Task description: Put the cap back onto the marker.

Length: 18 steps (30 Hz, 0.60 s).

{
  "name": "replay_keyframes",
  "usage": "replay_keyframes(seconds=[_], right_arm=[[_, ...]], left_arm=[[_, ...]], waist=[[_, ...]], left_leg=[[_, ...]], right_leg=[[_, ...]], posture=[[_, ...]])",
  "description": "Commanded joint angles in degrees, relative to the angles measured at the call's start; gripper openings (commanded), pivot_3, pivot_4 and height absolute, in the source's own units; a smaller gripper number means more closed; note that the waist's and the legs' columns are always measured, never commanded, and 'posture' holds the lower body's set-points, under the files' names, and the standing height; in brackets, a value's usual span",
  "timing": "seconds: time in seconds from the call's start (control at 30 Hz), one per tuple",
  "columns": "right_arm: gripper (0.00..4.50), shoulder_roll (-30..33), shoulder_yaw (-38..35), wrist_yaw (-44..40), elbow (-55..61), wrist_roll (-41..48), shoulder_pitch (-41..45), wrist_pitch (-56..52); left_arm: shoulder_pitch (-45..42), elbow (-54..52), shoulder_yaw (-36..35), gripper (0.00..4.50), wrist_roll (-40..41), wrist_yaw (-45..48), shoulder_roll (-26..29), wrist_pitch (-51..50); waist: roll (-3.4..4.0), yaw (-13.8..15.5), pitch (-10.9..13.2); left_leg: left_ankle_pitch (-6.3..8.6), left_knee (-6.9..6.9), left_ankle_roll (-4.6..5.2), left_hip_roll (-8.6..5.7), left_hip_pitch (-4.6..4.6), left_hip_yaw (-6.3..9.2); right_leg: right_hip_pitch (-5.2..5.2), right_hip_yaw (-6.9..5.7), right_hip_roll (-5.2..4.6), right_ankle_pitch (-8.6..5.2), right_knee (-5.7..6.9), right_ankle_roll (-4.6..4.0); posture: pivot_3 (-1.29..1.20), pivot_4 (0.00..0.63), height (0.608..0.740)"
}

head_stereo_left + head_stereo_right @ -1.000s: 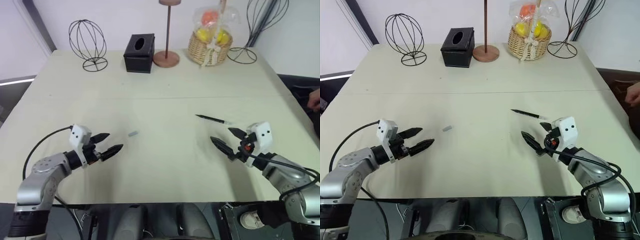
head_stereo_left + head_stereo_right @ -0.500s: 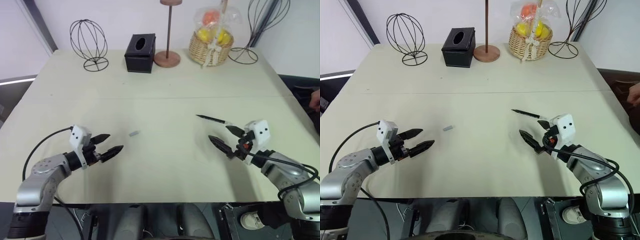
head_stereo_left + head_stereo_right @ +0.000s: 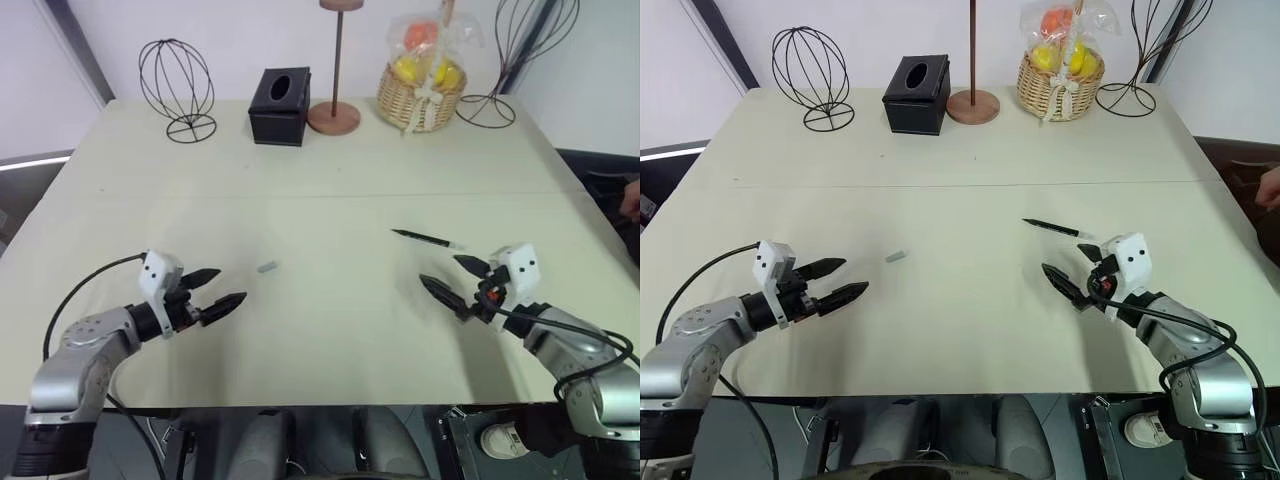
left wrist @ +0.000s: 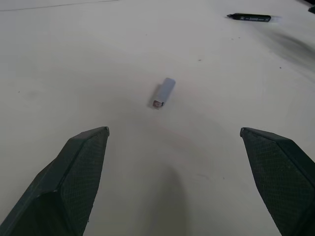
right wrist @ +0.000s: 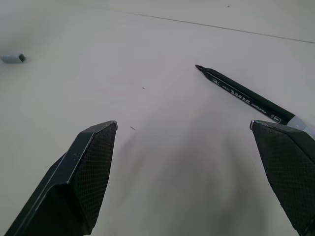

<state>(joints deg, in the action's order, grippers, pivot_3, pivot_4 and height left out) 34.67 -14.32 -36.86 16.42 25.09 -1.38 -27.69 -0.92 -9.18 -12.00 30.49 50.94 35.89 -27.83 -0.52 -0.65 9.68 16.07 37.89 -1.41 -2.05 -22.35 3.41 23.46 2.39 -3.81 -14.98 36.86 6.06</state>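
Observation:
The small pale grey cap (image 3: 266, 268) lies on its side on the cream table (image 3: 320, 160), left of centre. A short way to the left of it my left gripper (image 3: 222, 287) hovers open with empty fingers; its wrist view has the cap (image 4: 163, 92) ahead of the two fingertips. The thin black marker (image 3: 427, 239) lies uncapped right of centre, pointed tip toward the left. My right gripper (image 3: 455, 280) stands open and empty just in front of the marker; in its wrist view the marker (image 5: 243, 96) runs toward one fingertip, apart from it.
Along the table's far edge stand a wire globe (image 3: 175, 88), a black tissue box (image 3: 280, 106), a wooden lamp stand (image 3: 334, 112), a fruit basket (image 3: 421, 85) and a second wire shape (image 3: 510, 60). A person's hand (image 3: 630, 200) is at the right edge.

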Motion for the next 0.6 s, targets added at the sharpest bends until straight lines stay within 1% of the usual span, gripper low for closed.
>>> replay_keyframes(seconds=[0.03,0.13,0.23,0.4,0.6], right_arm=[[4.5,4.28,-1.32,-4.19,-8.56,-3.6,3.69,7.72],[4.5,6.71,0.06,-8.37,-16.86,-5.23,8.2,12.62],[4.5,7.45,1.79,-11.5,-23.94,-6.72,12.68,16.38],[4.5,5.68,3.79,-17.24,-39.1,-6.53,23.27,20.73],[4.5,3.61,8.08,-21.5,-51.64,-10.27,31.29,26.63]], left_arm=[[-2.56,-1.58,0.34,4.48,0.67,2.26,2.21,0.09],[-5.17,-0.24,0.59,4.48,1.63,5.03,4.3,-1.19],[-7.45,1.6,0.89,4.48,1.97,8.02,6.37,-1.81],[-10.76,2.81,0.95,4.48,2.73,10.79,9.33,-3.62],[-8.35,-1.66,-0.93,4.48,4.99,10.7,11.32,-6.92]], waist=[[-0.01,0.02,0.03],[-0.02,-0.09,0.04],[0.02,-0.33,0.06],[0.07,-0.52,0.23],[0.09,-0.5,0.32]], left_leg=[[0.0,0.0,0.0,-0.01,0.0,-0.02],[-0.01,0.01,0.0,-0.01,0.02,-0.05],[0.0,-0.02,0.0,0.01,0.02,-0.05],[0.0,-0.05,0.01,0.03,0.04,-0.1],[0.0,-0.05,0.01,0.03,0.03,-0.08]], right_leg=[[-0.02,-0.03,0.0,-0.02,-0.04,-0.04],[-0.04,-0.04,0.03,-0.06,-0.09,-0.11],[-0.02,-0.05,0.09,0.02,-0.06,0.02],[0.0,-0.04,0.12,0.03,-0.04,0.04],[0.01,-0.04,0.07,0.03,-0.03,0.04]], posture=[[0.0,0.15,0.74],[0.0,0.15,0.74],[0.0,0.15,0.74],[0.0,0.15,0.74],[0.0,0.15,0.74]])
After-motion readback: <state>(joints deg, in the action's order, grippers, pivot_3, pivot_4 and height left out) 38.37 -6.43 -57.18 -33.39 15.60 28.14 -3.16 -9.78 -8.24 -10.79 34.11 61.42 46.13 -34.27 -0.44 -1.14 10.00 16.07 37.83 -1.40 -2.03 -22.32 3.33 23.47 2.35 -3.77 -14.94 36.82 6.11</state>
